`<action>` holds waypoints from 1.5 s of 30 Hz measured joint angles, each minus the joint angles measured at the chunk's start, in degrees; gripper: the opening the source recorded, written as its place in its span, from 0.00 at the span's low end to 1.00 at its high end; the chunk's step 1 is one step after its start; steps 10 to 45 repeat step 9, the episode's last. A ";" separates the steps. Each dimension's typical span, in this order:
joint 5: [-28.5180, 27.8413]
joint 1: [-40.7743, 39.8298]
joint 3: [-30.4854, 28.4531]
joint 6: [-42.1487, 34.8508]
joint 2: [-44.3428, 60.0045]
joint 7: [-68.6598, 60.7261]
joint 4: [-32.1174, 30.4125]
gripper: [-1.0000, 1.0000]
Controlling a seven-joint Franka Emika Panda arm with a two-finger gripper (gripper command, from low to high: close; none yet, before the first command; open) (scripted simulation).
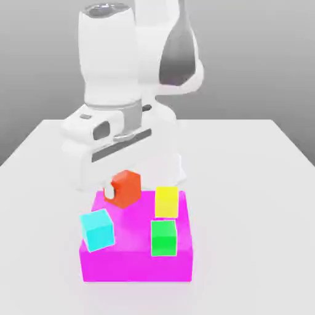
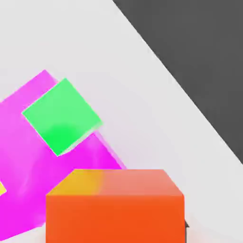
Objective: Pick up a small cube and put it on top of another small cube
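Fingers of the white gripper point(image 1: 121, 189) are closed on the small red-orange cube point(image 1: 127, 187), holding it tilted just above the far left part of the big flat magenta block point(image 1: 136, 264). On that block sit a yellow cube point(image 1: 166, 201), a green cube point(image 1: 163, 237) and, near left, a cyan cube point(image 1: 97, 229). White table point(image 1: 258, 184) lies underneath.

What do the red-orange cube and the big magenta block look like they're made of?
Both are simulator renders, so material is a guess. The red-orange cube looks like glossy plastic or painted wood: a pale sheen and a yellow patch on its top face. The magenta block looks the same, plain and somewhat glossy, with a pale sheen on top.
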 joint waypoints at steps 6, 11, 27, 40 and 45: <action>1.17 -0.26 -1.30 10.54 8.63 -0.98 -3.01 1.00; 1.17 -0.26 -1.30 10.54 8.63 -0.98 -3.01 1.00; 1.17 -0.26 -1.30 10.54 8.63 -0.98 -3.01 1.00; 1.17 -0.26 -1.30 10.54 8.63 -0.98 -3.01 1.00; 1.17 -0.26 -1.30 10.54 8.63 -0.98 -3.01 1.00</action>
